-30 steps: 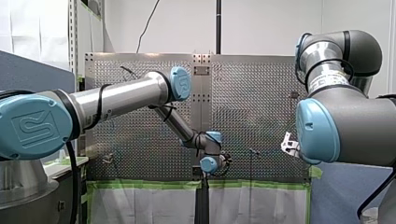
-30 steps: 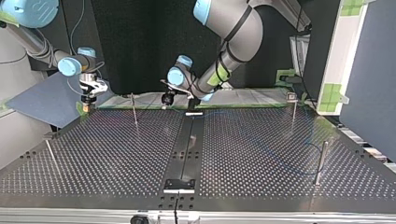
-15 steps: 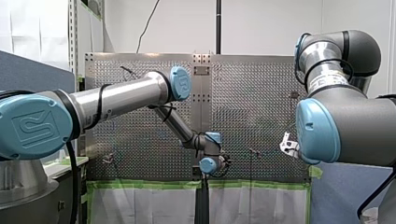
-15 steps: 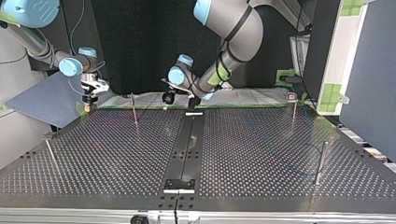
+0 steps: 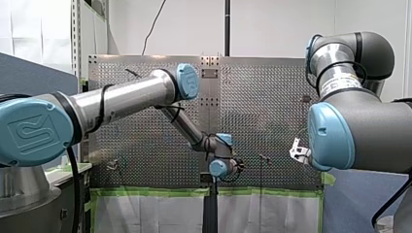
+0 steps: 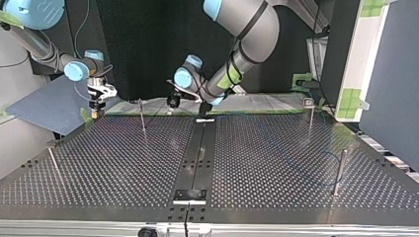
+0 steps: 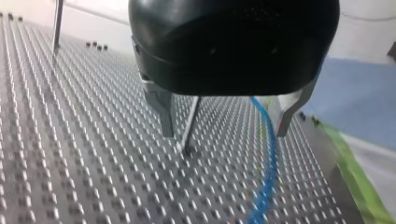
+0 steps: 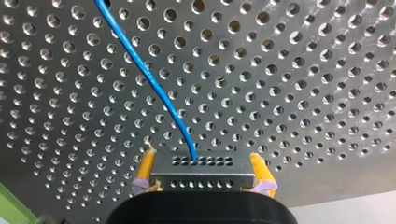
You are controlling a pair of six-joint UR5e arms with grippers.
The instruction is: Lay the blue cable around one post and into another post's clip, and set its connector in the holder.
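In the left wrist view my left gripper (image 7: 225, 134) is open. A thin post (image 7: 191, 125) and the blue cable (image 7: 268, 158) stand between its metal fingers (image 7: 163, 114), and neither finger touches them. The cable lies on the perforated table there. In the right wrist view my right gripper (image 8: 203, 183) is shut with its yellow pads (image 8: 146, 167) on the grey connector (image 8: 201, 171). The blue cable (image 8: 154, 81) runs out of that connector over the plate. In the top view my left gripper (image 6: 173, 102) is at the far edge near the middle, and my right gripper (image 6: 97, 105) is at the far left corner.
Thin posts stand on the table (image 6: 123, 163) in the top view: one far left of centre (image 6: 142, 116), one far right with a clip on top (image 6: 310, 114), one near right (image 6: 339, 171), one near left (image 6: 54, 164). A dark strip (image 6: 196, 158) runs down the middle.
My left gripper has opened and let go of the cable, then moved a little toward the top view's left. My right gripper, still shut on the connector, has edged slightly toward the table.
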